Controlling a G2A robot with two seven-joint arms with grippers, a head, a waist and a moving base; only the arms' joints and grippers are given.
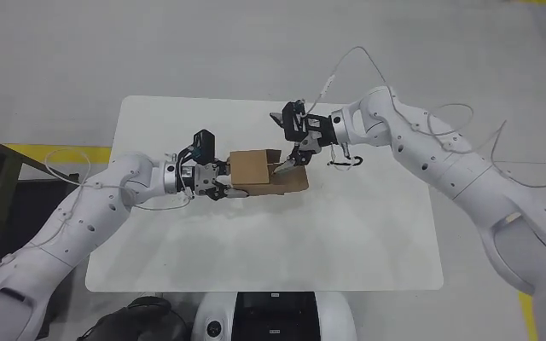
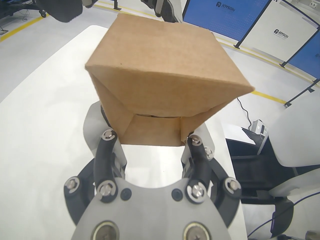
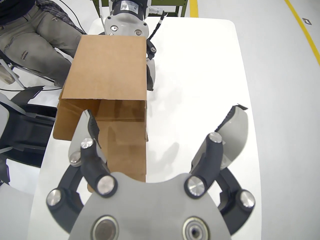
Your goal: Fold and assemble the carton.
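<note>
From above, the brown carton (image 1: pixel 252 166) is held on its side in the air above the middle of the white tabletop (image 1: pixel 341 247), somewhat toward the far edge, with an arm at each end. The left pincer (image 1: pixel 226 183) is at one end and the right pincer (image 1: pixel 296 158) at the other, where a flap sticks out above the surface. The left wrist view adds what the top view cannot: the carton (image 2: pixel 160 76) has its end flaps sloping inward. The left pincer (image 2: pixel 151 136) is clamped across that end, one finger (image 2: pixel 106 138) against each side. The tip of the other arm's finger (image 2: pixel 170 8) shows at the carton's far upper edge. The right wrist view shows the opposite end of the carton (image 3: pixel 107 68) open. A long flap (image 3: pixel 127 151) sticks out above the tabletop, running toward the wrist, and a side flap (image 3: pixel 66 121) is splayed outward. The right pincer (image 3: pixel 162 109) is spread wide apart and grips nothing; one finger (image 3: pixel 87 126) hangs in front of the open mouth, the other is out over bare tabletop. A wide bare stretch of tabletop lies on the robot's side of the carton, with a narrower strip beyond it. A black cable (image 1: pixel 345 161) hangs in a loop from the right arm
</note>
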